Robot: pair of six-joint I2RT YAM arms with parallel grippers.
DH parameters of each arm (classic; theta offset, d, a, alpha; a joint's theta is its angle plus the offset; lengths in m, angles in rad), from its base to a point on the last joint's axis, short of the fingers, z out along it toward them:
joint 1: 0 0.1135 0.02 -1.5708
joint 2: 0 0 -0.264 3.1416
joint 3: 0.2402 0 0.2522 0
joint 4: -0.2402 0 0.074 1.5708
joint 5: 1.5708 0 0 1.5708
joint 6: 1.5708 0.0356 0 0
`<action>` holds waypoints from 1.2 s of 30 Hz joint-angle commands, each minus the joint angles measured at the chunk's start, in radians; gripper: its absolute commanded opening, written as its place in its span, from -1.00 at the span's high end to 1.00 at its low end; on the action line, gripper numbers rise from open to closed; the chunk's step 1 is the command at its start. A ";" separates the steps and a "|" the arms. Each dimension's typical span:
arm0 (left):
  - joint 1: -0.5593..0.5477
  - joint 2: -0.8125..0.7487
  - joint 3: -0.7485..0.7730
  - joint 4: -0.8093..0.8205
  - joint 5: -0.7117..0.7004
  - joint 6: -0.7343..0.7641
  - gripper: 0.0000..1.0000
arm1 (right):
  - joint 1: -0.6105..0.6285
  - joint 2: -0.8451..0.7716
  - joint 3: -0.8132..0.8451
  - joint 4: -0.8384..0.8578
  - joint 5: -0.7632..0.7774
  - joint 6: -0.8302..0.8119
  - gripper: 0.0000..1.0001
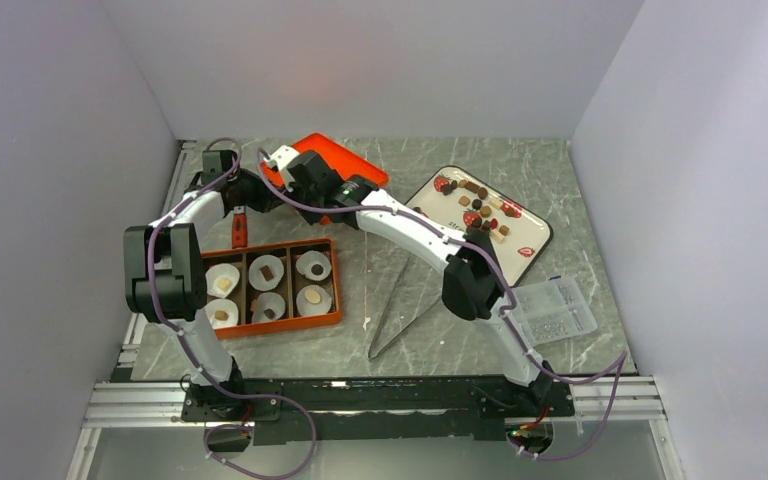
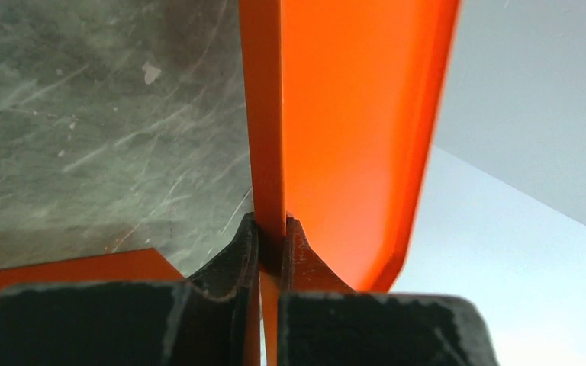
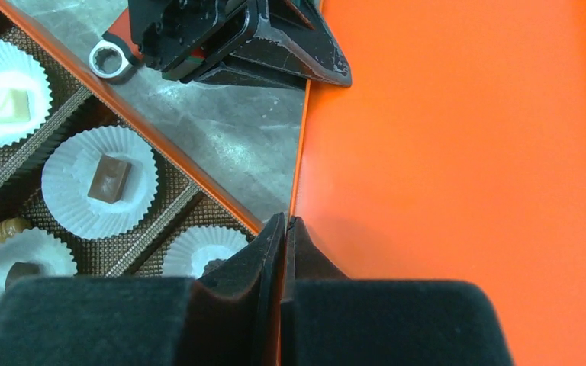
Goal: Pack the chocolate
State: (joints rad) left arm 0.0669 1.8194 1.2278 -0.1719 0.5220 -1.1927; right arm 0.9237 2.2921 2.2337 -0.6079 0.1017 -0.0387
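Observation:
An orange lid [image 1: 345,160] is held tilted above the table behind the orange box [image 1: 332,285]. My left gripper [image 1: 263,188] is shut on the lid's edge [image 2: 267,152]. My right gripper [image 1: 300,172] is shut on the same edge of the lid [image 3: 458,168]. The left gripper's fingers [image 3: 305,65] show at the top of the right wrist view. The box's three compartments hold six white paper cups, each with a chocolate, such as a brown square [image 3: 109,179] and a pale one [image 3: 8,103]. More chocolates [image 1: 477,200] lie on the white strawberry tray [image 1: 535,235] at the right.
A red-handled ring wrench [image 1: 239,228] lies just behind the box, under the left arm. Metal tweezers [image 1: 397,305] lie right of the box. A clear plastic case [image 1: 557,308] sits at the near right. Grey walls close in on three sides.

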 commanded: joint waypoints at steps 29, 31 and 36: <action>0.034 -0.512 0.004 -0.514 0.090 0.434 1.00 | 0.553 -0.769 -0.992 0.551 0.740 -0.577 -0.99; 0.035 -0.548 -0.015 -0.527 0.092 0.440 1.00 | 0.553 -0.771 -1.030 0.599 0.775 -0.615 -0.99; 0.040 -0.623 -0.043 -0.570 0.105 0.463 1.00 | 0.551 -0.753 -1.125 0.821 0.816 -0.755 -0.99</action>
State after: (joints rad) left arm 0.0978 1.2739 1.1908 -0.7410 0.5629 -0.7597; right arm 1.4822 1.5684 1.1469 -0.0292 0.8055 -0.6582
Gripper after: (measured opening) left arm 0.081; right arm 0.993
